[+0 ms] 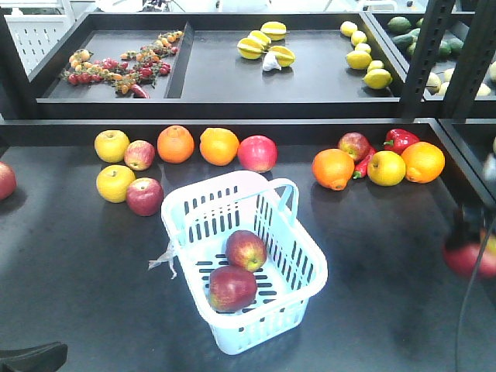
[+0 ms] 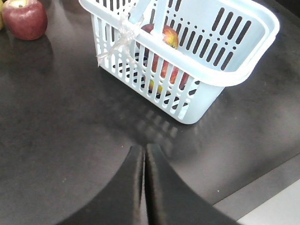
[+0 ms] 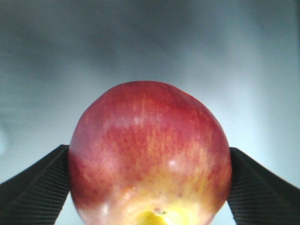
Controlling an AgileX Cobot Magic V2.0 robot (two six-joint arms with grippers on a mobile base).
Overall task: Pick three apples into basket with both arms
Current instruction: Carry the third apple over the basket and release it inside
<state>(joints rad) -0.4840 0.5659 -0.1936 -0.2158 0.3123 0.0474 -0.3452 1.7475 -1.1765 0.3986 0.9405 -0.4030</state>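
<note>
Front view: pale blue basket (image 1: 245, 260) sits mid dark surface (image 1: 77, 271), long axis running diagonally, one handle up. Two apples inside, touching: one toward the back (image 1: 246, 249), one nearer the front corner (image 1: 232, 287). Clear plastic shred (image 1: 165, 260) hangs off the basket's left side. Third apple (image 1: 467, 258) is at the far right edge, blurred, raised off the surface, under a dark smeared shape that is probably the right tool (image 1: 465, 232); jaws not readable here. Loose fruit row behind the basket: yellow fruit (image 1: 111, 146), small apples (image 1: 139, 155), oranges (image 1: 176, 144), a big red apple (image 1: 257, 153); right cluster has an orange (image 1: 333, 169) and a red pepper (image 1: 399, 140). Back shelf tray (image 1: 232, 74) carries lemons (image 1: 377, 78) and star fruit (image 1: 264, 43).

Left wrist view: left tool (image 2: 145, 187) low over bare surface, its two fingers pressed together, nothing between them. Basket ahead and apart from it, red apple skin showing through the slots. A loose apple (image 2: 24, 18) top left on the surface.

Right wrist view: right tool grips the third apple between both ribbed pads (image 3: 37, 187), pads touching its sides, stem end facing down. Background is blurred grey-blue.
</note>
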